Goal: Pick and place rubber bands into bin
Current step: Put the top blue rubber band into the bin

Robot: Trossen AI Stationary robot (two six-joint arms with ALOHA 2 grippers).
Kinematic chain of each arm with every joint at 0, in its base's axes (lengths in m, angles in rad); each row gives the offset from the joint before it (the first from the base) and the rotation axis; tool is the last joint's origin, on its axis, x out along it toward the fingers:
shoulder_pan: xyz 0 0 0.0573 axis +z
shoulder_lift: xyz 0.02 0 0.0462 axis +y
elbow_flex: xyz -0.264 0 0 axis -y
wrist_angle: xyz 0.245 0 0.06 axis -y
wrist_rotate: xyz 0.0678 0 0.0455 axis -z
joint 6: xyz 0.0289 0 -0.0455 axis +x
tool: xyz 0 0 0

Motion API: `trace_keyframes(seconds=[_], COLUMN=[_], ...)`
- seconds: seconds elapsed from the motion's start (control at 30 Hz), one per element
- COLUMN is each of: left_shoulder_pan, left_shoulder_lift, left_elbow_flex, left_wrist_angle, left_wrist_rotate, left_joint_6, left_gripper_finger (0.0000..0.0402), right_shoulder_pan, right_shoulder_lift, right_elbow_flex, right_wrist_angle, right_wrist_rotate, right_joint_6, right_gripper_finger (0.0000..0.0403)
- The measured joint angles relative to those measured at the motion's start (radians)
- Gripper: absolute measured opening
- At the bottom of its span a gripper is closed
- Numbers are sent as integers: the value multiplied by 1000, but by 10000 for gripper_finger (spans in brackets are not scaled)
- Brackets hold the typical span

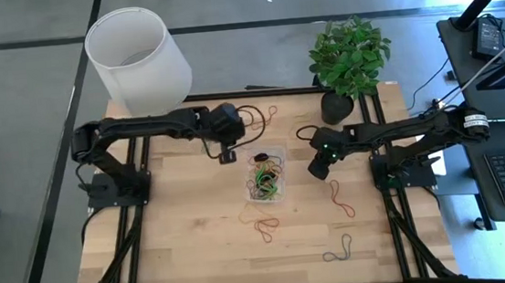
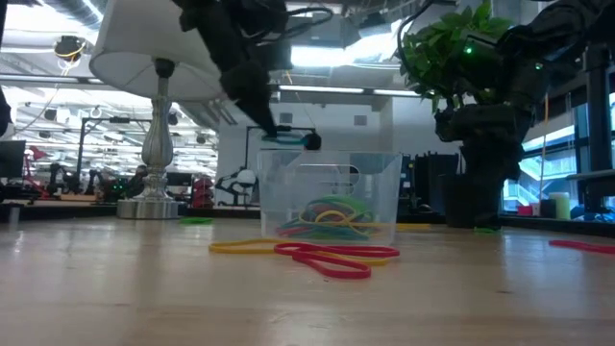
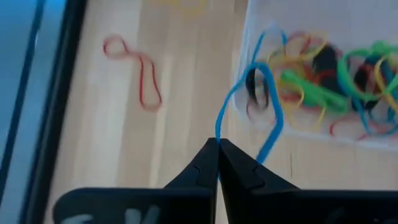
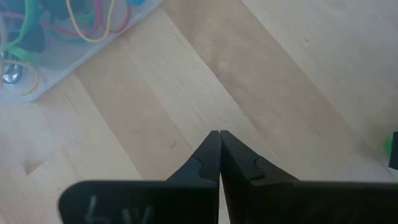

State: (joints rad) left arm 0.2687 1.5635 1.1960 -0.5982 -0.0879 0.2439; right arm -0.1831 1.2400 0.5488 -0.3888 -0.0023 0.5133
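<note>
Left gripper (image 3: 218, 144) hangs above the far left corner of the bin (image 1: 246, 157), fingers pinched tight on a blue rubber band (image 3: 249, 102) that dangles over the rim. Right gripper (image 4: 219, 135) sits just off the bin's right side, over bare wood, fingers pressed together on nothing. Inside the clear bin near the tabletop's middle lies a tangle of rubber bands (image 1: 266, 178), with loose bands (image 1: 341, 199) scattered toward the near right part of the tabletop (image 1: 188, 239).

Two dark jointed arms, black cables, tapered black jaws, green indicator light.
</note>
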Motion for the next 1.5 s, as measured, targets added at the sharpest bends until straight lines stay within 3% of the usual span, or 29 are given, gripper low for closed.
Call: trace_keyframes(seconds=[0.17, 0.5, 0.83, 1.3, 1.5], left_shoulder_pan=[-24, -71, -72, -79, -80], left_shoulder_lift=[51, 222, 296, 304, 304], left_elbow_flex=[56, 62, 62, 62, 62], left_wrist_angle=[69, 161, 257, 259, 259], left_wrist_rotate=[14, 145, 321, 289, 288], left_joint_6=[13, -8, -30, -40, -50], left_gripper_finger=[2, 2, 2, 8, 58], right_shoulder_pan=[0, 0, 0, 0, 0], right_shoulder_lift=[0, 0, 0, 0, 0], right_elbow_flex=[0, 0, 0, 0, 0], right_wrist_angle=[7, 22, 31, 31, 30], right_wrist_rotate=[0, 0, 0, 0, 0], right_joint_6=[4, 10, 9, 4, 3], right_gripper_finger=[7, 7, 7, 7, 7])
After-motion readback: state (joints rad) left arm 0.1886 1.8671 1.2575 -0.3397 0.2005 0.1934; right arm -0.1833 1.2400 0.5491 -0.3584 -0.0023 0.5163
